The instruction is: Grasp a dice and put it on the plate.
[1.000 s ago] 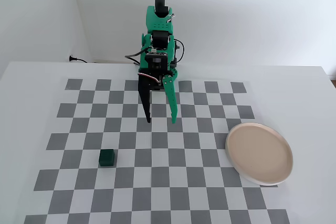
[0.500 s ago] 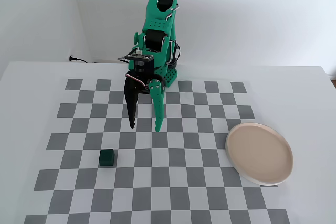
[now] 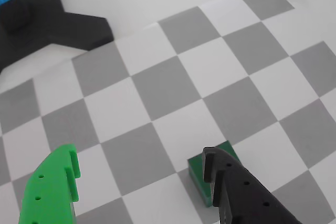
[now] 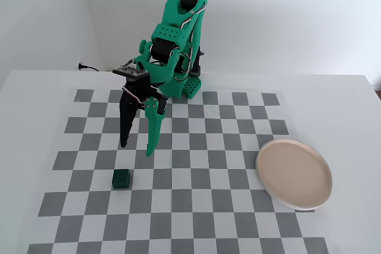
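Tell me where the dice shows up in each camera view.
Wrist view: the dice sits at the bottom, right of centre, partly hidden behind the black gripper finger.
Fixed view: the dice is lower left, in front of the open gripper.
Shared landmark: the checkerboard.

My arm (image 4: 172, 46) leans out from its base toward the left of the fixed view, upper links folded over, wrist tipped so the fingers point down at the board. My gripper (image 4: 136, 149) hangs spread wide, holding nothing, its tips above the surface and not touching it. One finger is black (image 4: 126, 124), the other bright green (image 4: 152, 128). In the wrist view the green finger (image 3: 50, 192) sits at lower left and the black finger (image 3: 239, 195) at lower right, a broad gap between them.
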`<state>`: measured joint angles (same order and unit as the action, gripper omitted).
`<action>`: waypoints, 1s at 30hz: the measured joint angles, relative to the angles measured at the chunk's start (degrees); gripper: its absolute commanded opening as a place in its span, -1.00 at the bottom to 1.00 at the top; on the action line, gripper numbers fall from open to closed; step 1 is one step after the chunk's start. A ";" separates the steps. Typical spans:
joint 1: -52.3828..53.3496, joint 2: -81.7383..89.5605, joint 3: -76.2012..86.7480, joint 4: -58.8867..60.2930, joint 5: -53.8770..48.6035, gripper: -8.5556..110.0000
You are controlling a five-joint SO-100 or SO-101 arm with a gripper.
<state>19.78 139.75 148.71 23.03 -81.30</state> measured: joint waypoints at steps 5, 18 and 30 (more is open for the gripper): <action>3.16 -5.36 0.00 -3.87 0.00 -0.52; 5.27 -13.45 0.00 -7.56 -1.23 -0.46; 3.96 -17.93 0.00 -9.93 -1.76 -0.43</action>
<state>23.73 121.82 148.71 13.10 -83.06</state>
